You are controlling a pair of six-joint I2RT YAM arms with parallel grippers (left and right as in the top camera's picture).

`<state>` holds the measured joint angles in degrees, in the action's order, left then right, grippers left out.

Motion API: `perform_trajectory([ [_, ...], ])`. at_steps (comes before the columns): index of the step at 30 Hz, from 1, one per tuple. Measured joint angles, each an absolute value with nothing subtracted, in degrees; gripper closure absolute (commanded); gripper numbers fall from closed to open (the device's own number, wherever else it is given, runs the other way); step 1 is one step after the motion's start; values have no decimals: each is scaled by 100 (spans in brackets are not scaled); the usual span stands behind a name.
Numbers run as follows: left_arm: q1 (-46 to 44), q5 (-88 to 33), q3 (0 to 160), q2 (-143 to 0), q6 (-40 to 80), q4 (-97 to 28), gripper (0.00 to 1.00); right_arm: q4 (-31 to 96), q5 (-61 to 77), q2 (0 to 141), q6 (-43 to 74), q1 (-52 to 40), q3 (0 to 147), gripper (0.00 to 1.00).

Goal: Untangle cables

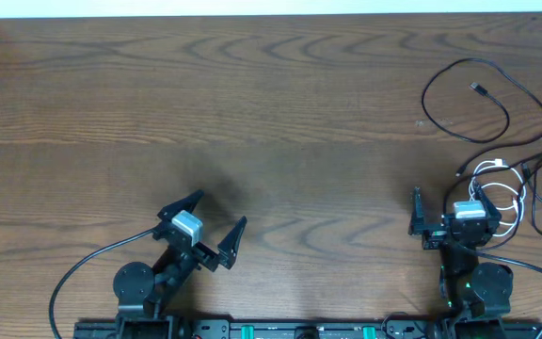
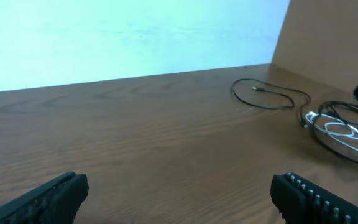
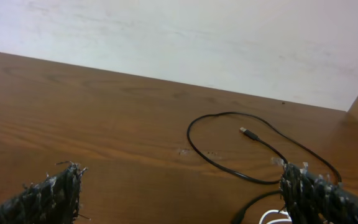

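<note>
Nearest the robot base, left gripper (image 1: 219, 211) hangs over bare table (image 1: 280, 113), fingers spread wide, nothing between them; right gripper (image 3: 182, 175) is the same, fingers spread and empty. Just beside the right gripper, on its right and slightly farther out, sits the tangle (image 1: 523, 193): white cable (image 1: 502, 193) coiled among a few black ones, bundle stretched roughly left-right toward the table's right edge. Farther back, its near end reaching the tangle, black loop (image 3: 188, 135) lies as an open oval, long axis also roughly left-right; its plug (image 3: 248, 132) sits inside the oval, tip looks aimed far-left. My read: no grasp yet, step is the approach. Next move likely needs the right arm on one strand at the tangle's edge, white being easiest to single out, with the left arm crossing over to pin the rest
</note>
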<state>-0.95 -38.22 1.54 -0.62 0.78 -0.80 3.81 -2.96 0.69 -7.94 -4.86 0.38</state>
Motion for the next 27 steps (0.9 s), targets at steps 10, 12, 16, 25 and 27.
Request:
perform_trajectory([
  [10,-237,-3409,156,-62,-917,-73,0,381,-296,69,-795,-486,38,1],
  [12,-237,-3361,156,-62,-1033,-69,0,381,-296,69,-792,-486,38,1],
  [16,-237,-3284,156,-62,-1129,-67,0,381,-296,69,-792,-486,38,1],
  [25,-237,-3262,156,-62,-1208,-69,0,381,-296,69,-795,-486,38,1],
  [27,-237,-3262,156,-62,-1208,-67,0,381,-296,69,-792,-486,38,1],
])
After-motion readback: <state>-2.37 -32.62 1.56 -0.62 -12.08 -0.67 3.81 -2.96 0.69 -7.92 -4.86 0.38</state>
